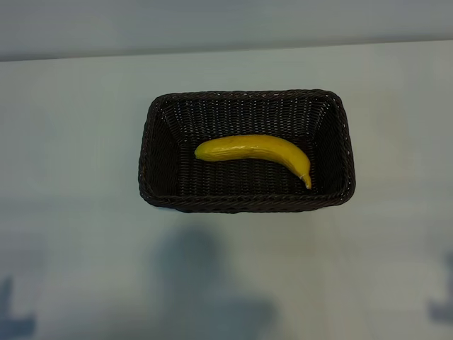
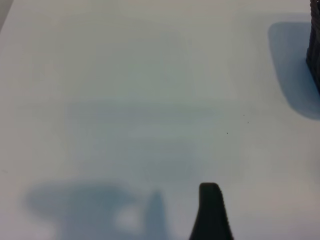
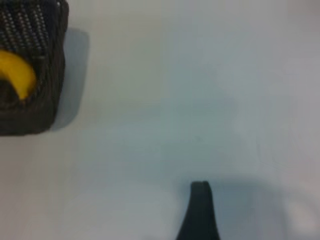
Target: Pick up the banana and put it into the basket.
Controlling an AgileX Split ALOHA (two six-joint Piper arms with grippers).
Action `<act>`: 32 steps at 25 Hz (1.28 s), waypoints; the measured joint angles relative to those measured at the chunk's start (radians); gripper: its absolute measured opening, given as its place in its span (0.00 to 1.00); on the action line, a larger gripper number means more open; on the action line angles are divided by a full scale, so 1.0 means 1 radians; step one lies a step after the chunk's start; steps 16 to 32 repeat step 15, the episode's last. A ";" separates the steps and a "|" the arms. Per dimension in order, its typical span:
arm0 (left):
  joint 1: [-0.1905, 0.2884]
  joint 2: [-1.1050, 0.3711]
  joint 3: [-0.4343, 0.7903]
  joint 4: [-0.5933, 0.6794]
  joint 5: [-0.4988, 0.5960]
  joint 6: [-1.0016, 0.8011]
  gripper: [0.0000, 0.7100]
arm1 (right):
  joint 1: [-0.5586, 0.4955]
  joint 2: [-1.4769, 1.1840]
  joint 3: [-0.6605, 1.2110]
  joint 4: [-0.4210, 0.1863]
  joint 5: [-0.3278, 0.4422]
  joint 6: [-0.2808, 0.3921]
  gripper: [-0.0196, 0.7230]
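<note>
The bright yellow banana (image 1: 255, 149) lies inside the dark brown wicker basket (image 1: 248, 205) at the table's middle, its stem tip toward the basket's right end. In the right wrist view a corner of the basket (image 3: 50, 75) shows with one end of the banana (image 3: 17, 75) in it. Only one dark finger (image 3: 200, 212) of my right gripper shows there, over bare table with nothing against it. My left gripper's single visible finger (image 2: 211, 212) also hangs over bare table, far from the basket's edge (image 2: 315, 50). Both grippers stand open and hold nothing.
White tabletop (image 1: 85, 248) lies all round the basket. Shadows of the arms show at the lower left edge (image 1: 13, 315) and lower right edge (image 1: 442, 297) of the exterior view. A broad shadow (image 1: 205, 283) falls in front of the basket.
</note>
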 joint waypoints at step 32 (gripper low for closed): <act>0.000 0.000 0.000 0.000 0.000 0.001 0.78 | 0.001 0.000 0.000 0.000 -0.008 0.003 0.82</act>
